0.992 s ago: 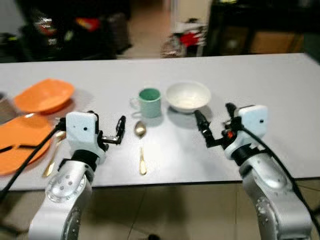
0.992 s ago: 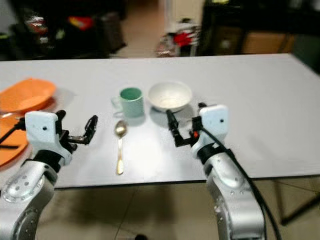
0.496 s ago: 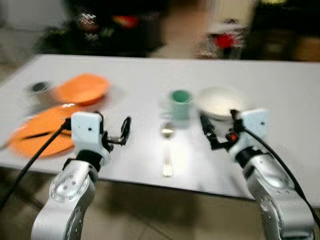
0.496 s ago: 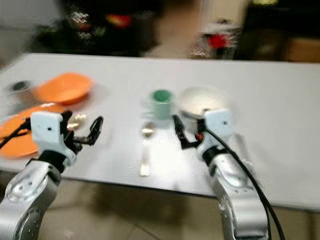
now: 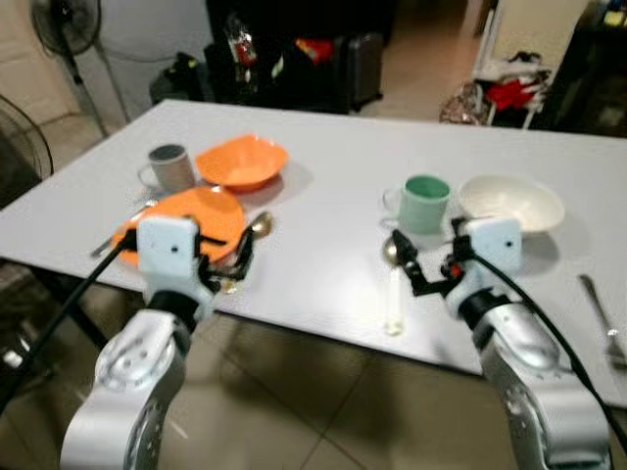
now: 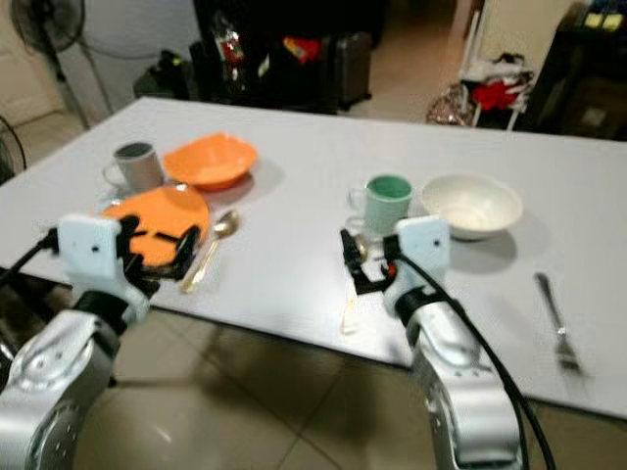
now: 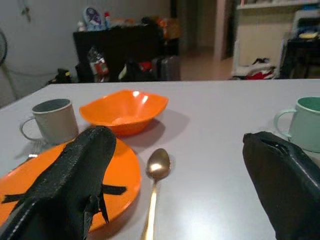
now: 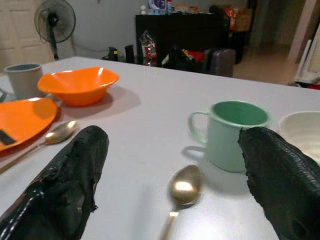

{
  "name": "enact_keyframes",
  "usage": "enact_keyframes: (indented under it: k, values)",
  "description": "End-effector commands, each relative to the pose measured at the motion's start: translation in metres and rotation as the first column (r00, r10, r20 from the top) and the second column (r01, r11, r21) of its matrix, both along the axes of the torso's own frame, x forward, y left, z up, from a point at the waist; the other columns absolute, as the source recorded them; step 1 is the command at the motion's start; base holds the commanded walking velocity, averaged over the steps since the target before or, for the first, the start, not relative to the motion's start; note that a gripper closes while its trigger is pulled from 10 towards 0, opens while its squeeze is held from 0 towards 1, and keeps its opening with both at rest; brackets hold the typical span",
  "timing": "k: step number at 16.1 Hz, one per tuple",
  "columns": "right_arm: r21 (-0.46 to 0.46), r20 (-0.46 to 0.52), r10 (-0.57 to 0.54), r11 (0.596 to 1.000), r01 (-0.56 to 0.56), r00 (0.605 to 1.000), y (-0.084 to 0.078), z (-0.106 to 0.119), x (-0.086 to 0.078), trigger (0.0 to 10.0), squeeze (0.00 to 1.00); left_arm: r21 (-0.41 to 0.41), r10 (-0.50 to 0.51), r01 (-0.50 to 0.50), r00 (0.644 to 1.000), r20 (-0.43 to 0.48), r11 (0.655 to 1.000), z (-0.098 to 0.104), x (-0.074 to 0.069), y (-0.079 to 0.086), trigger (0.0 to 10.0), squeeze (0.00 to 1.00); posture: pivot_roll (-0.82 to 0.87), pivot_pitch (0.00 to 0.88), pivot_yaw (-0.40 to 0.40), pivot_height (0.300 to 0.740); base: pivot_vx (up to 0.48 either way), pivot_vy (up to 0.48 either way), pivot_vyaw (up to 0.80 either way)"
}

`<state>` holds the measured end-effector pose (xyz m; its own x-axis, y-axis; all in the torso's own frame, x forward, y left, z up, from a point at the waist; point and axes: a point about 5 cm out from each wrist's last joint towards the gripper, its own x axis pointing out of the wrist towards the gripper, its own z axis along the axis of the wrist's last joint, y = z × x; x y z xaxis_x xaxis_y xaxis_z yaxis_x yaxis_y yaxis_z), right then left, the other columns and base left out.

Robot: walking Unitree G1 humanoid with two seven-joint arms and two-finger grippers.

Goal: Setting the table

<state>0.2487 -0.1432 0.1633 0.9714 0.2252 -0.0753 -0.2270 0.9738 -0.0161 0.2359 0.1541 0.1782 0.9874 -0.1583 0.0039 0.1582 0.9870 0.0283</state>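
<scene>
Orange plate [image 5: 201, 212] lies under the left claw [image 5: 238, 262]; gold spoon [image 5: 394, 290] under the right claw [image 5: 416, 266]. Both claws gape wide, empty. Green mug [image 5: 423, 204], white bowl [image 5: 510, 203] on white surface [image 5: 323, 196].

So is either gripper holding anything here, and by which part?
Nothing is held: the left gripper and right gripper are both open, with nothing between their fingers.

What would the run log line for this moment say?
left end effector: open, over orange plate edge | right end effector: open, above spoon | green mug, white bowl on table
</scene>
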Motion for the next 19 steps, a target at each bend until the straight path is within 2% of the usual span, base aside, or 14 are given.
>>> enact_keyframes:
  k: [1,9,19]
  values:
    - [0.009,0.012,0.022,1.0,-0.022,1.0,0.007,0.0027,0.0004,10.0,1.0,0.011,0.027,-0.027,1.0,-0.016,1.0,-0.002,-0.0005,0.0071,10.0,0.0,-0.1,0.0,0.042,0.74,0.0,0.322,0.0]
    - [-0.028,0.029,0.002,1.0,-0.001,1.0,0.0094,0.0045,0.0042,10.0,1.0,0.019,0.042,-0.042,0.999,-0.015,0.999,-0.0008,-0.0033,0.0117,10.0,0.0,-0.08,0.0,0.026,0.74,0.0,0.324,0.0]
    - [0.009,0.021,-0.026,1.0,0.025,0.999,0.0109,0.0012,0.0034,10.0,1.0,0.04,0.035,-0.034,0.999,-0.034,0.999,-0.0014,0.0,0.0165,10.0,0.0,-0.07,0.0,0.061,0.74,0.0,0.323,0.0]
